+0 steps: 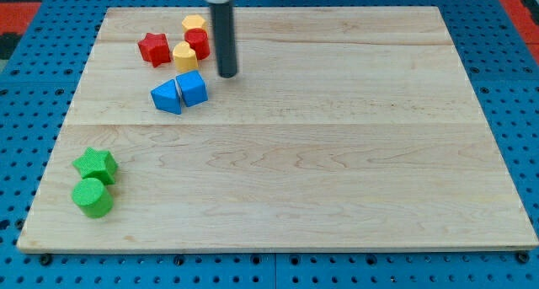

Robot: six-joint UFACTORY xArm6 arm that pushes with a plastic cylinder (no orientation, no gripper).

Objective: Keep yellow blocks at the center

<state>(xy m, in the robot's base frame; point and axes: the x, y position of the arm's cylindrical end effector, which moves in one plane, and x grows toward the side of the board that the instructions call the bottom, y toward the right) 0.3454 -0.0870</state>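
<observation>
Two yellow blocks sit at the view's upper left: a yellow hexagon [194, 24] at the top and a rounded yellow block [184, 56] below it. A red block [199, 43] stands between them, touching both. My tip [227, 73] is just to the right of the rounded yellow block, a small gap apart, and above and to the right of the blue pair.
A red star [154, 49] lies left of the yellow blocks. Two blue blocks [167, 96] [193, 88] touch each other below them. A green star [95, 165] and a green cylinder [92, 197] sit at the lower left of the wooden board [337, 154].
</observation>
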